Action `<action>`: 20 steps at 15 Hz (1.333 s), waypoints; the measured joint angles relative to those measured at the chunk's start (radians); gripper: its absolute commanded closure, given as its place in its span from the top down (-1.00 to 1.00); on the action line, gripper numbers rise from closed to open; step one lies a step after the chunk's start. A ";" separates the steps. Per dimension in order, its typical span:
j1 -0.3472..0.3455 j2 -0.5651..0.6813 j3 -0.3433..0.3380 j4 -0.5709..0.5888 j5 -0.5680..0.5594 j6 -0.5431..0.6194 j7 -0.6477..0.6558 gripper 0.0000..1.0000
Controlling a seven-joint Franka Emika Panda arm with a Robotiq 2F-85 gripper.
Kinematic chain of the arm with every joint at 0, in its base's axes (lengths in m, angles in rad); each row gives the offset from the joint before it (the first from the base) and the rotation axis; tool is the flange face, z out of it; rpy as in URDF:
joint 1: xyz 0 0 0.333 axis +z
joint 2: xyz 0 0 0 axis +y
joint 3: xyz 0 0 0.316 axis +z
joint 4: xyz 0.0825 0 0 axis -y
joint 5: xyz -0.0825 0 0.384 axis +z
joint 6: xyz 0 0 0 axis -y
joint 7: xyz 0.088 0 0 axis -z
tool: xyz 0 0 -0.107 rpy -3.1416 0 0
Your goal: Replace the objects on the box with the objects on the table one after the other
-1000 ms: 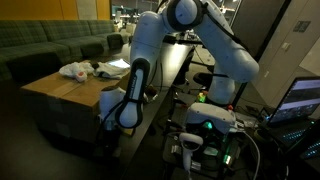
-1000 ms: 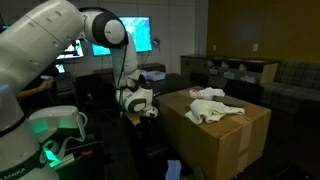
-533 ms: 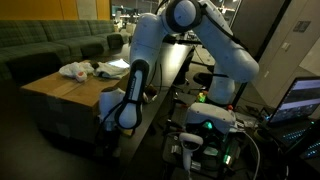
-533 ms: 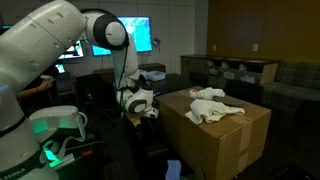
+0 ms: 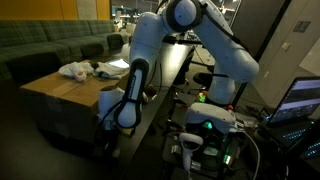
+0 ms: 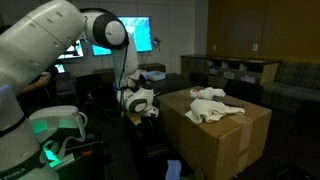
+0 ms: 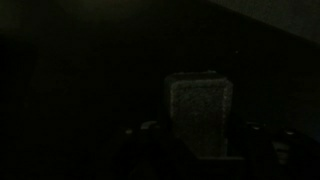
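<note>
- In the wrist view nearly everything is black. Only a pale grey rectangular shape (image 7: 200,105) shows near the centre, and what it is cannot be told.
- The black gripper (image 6: 151,113) on the white robot arm (image 5: 135,70) hangs low, just beside the large tan-brown cardboard box (image 6: 225,140). Its jaws are too dark and small to make out, so I cannot tell whether it is released, clenched or grasping anything.
- The box's flat top carries crumpled white cloths (image 6: 214,106), seen in both exterior views. A smaller item (image 5: 106,68) lies next to them, its kind unclear.
- The long black table (image 5: 172,70) runs under the box, and the arm comes down beside the box. The arm hides part of the table, and most of what lies on it is lost in the dark, though a blue item shows.
- The robot's base (image 5: 208,125) glows green among cables.
- A laptop screen (image 5: 303,100) is cut off by the frame edge, and a blue monitor (image 6: 140,35) is lit behind the arm. Writing on both is too small to read.
- Farthest back stand a green sofa (image 5: 50,45) and a low shelf unit (image 6: 235,68).
</note>
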 measured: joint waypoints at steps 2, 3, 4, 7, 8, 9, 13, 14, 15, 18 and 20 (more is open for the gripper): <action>0.000 -0.001 0.000 -0.001 0.000 0.000 -0.001 -0.37; 0.000 -0.004 0.001 -0.003 0.000 0.000 -0.003 -0.37; 0.000 -0.009 0.003 -0.006 0.000 0.000 -0.005 -0.37; -0.006 -0.051 0.022 -0.036 0.000 -0.009 -0.020 -0.37; -0.012 -0.074 0.034 -0.053 0.000 -0.017 -0.025 -0.37; -0.020 -0.101 0.048 -0.071 0.000 -0.034 -0.030 -0.37; -0.085 -0.242 0.129 -0.143 0.005 -0.170 -0.049 -0.37; -0.100 -0.284 0.148 -0.158 0.017 -0.214 -0.055 -0.37; -0.112 -0.326 0.161 -0.170 0.036 -0.259 -0.061 -0.37; -0.124 -0.464 0.176 -0.194 0.100 -0.384 -0.074 -0.37; -0.124 -0.562 0.174 -0.204 0.139 -0.452 -0.075 -0.37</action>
